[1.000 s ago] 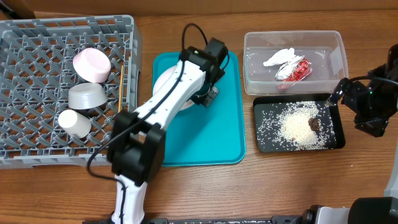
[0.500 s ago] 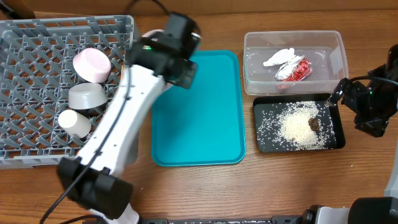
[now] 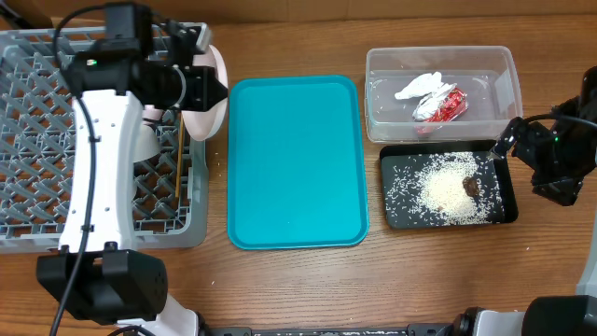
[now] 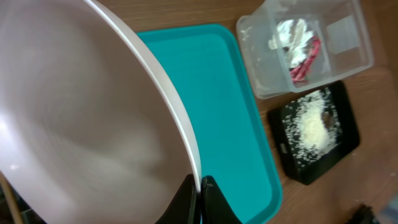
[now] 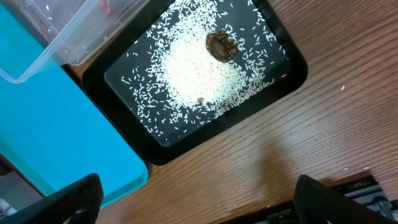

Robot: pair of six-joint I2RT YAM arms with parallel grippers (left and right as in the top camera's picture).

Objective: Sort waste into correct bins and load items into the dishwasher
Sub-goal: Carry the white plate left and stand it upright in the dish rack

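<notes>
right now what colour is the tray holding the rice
The tray is black; right wrist view.

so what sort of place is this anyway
Probably a robot test bench staged as kitchen cleanup, not a real kitchen: a wooden table holds a grey dish rack, a teal tray and a black tray of rice.

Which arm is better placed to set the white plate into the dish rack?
Left. The left gripper is shut on the white plate right at the dish rack; the right gripper hangs open beside the black tray.
</notes>
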